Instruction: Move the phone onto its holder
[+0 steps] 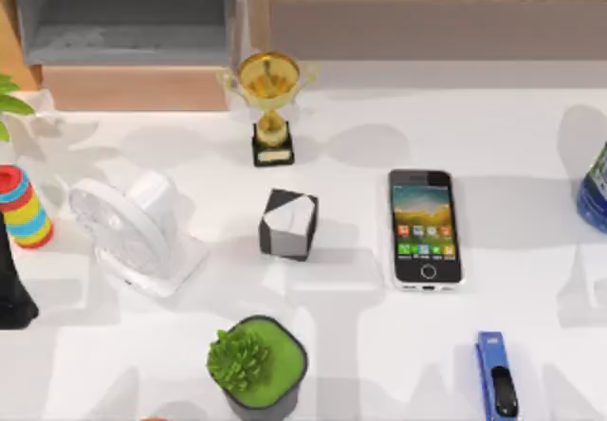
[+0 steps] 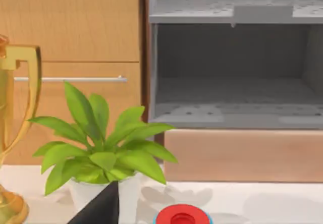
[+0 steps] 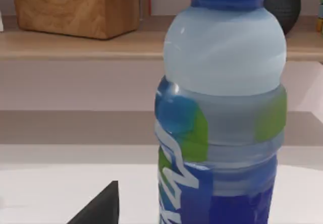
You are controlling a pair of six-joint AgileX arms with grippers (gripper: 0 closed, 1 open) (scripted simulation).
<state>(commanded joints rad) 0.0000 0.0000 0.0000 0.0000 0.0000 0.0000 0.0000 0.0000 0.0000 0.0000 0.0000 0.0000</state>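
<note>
The phone [image 1: 425, 228] lies flat on the table [image 1: 531, 155], right of the black-and-white holder [image 1: 288, 223]. Whether either end effector is released or clenched, I cannot tell.

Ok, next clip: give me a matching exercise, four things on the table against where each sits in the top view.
Things:
1. phone
2. trophy
3. fan
4. stapler

Places:
A. lying flat, right of the black and white cube
B. near edge, right side
C. far side, beyond the cube
D. left of the cube

Pairs: 1-A, 2-C, 3-D, 4-B
</note>
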